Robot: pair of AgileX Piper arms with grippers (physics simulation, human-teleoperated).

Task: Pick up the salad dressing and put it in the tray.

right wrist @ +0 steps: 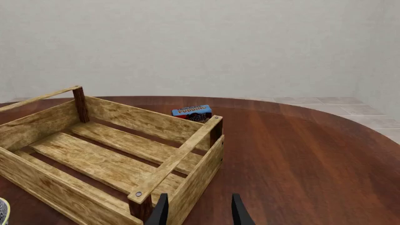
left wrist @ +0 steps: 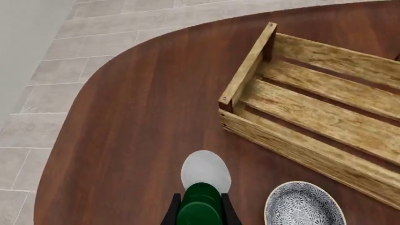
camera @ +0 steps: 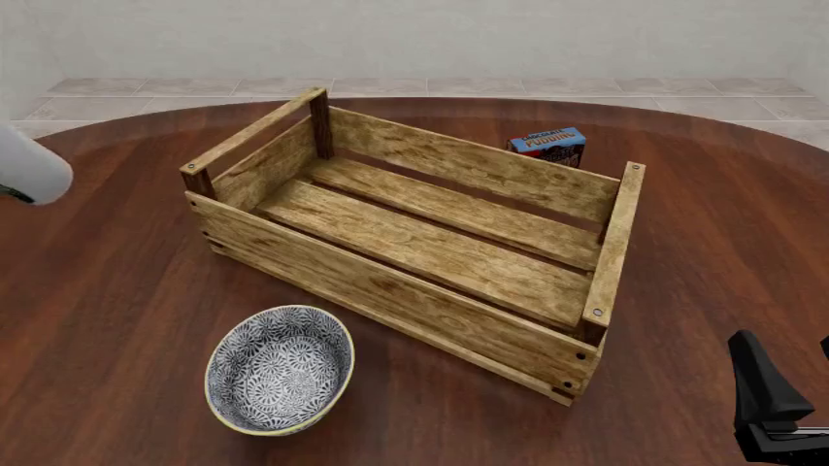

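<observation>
- The salad dressing (camera: 26, 167) shows at the far left edge of the front view as a rounded white end, lifted above the table (camera: 116, 291) and well to the left of the tray (camera: 388, 282).
- In the left wrist view the left gripper (left wrist: 200, 211) has its dark fingers (left wrist: 171, 212) pressed on either side of the bottle's green cap, so it is clamped on the salad dressing, whose white body points away from the camera.
- A blue-and-white patterned bowl (camera: 279, 369) stands on the table just in front of the tray's near left part.
- The tray sits at the table's middle, turned at an angle, its slatted floor bare.
- A small blue pudding box (camera: 547, 144) lies just behind the tray's far wall.
- The right gripper (right wrist: 198, 211) hangs low at the front view's lower right, near the tray's right corner; its fingers stand apart with nothing between them.
</observation>
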